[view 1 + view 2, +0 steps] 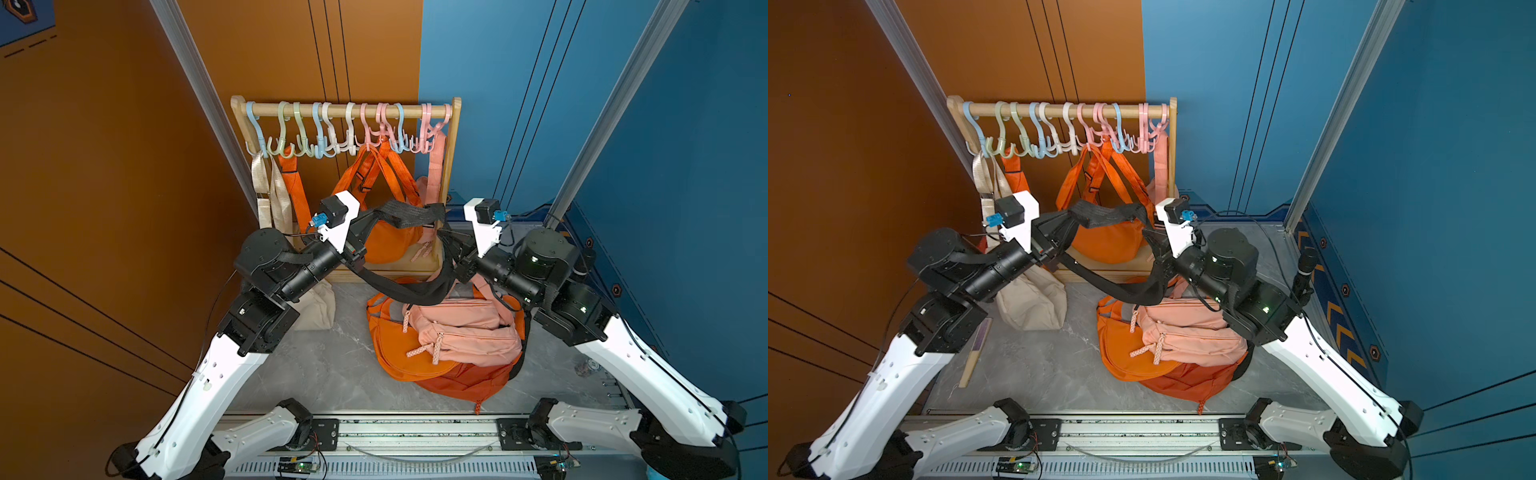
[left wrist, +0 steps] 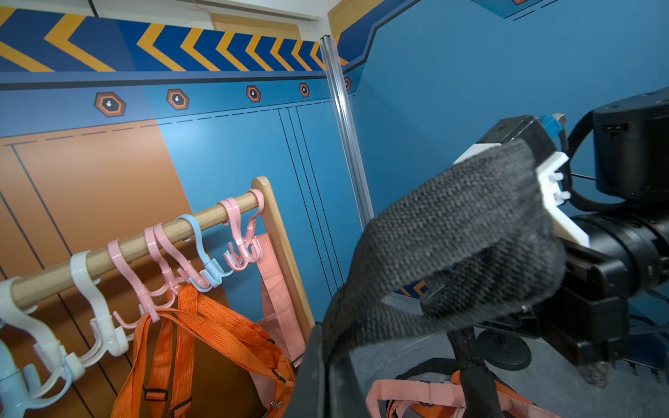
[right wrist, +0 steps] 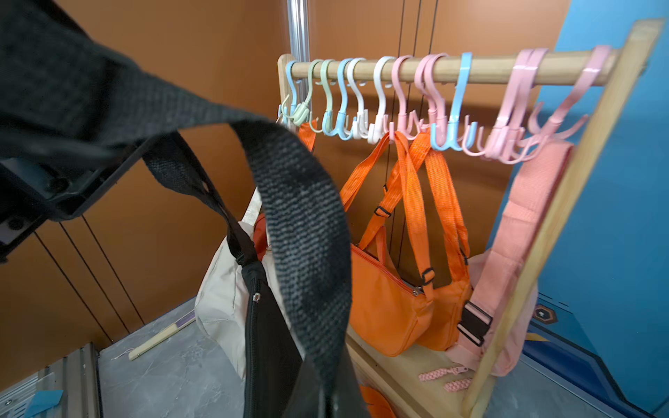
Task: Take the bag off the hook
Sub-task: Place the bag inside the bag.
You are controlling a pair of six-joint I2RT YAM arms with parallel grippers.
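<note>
Black woven strap (image 1: pixel 411 214) pinched at both ends: left pincer (image 1: pixel 368 222) closed on it, right pincer (image 1: pixel 451 243) closed on it too. Off the pastel plastic hooks (image 1: pixel 349 124) of the wooden rack (image 1: pixel 332 110), stretched in front of it. Black zippered bag (image 3: pixel 268 325) dangling from that strap, above pink backpack (image 1: pixel 465 328) and orange bags (image 1: pixel 395 353) heaped on grey marbled desk (image 1: pixel 324 365).

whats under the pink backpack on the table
An orange bag and a darker orange bag lie under the pink backpack, each partly sticking out. Whatever else is beneath is covered.
</note>
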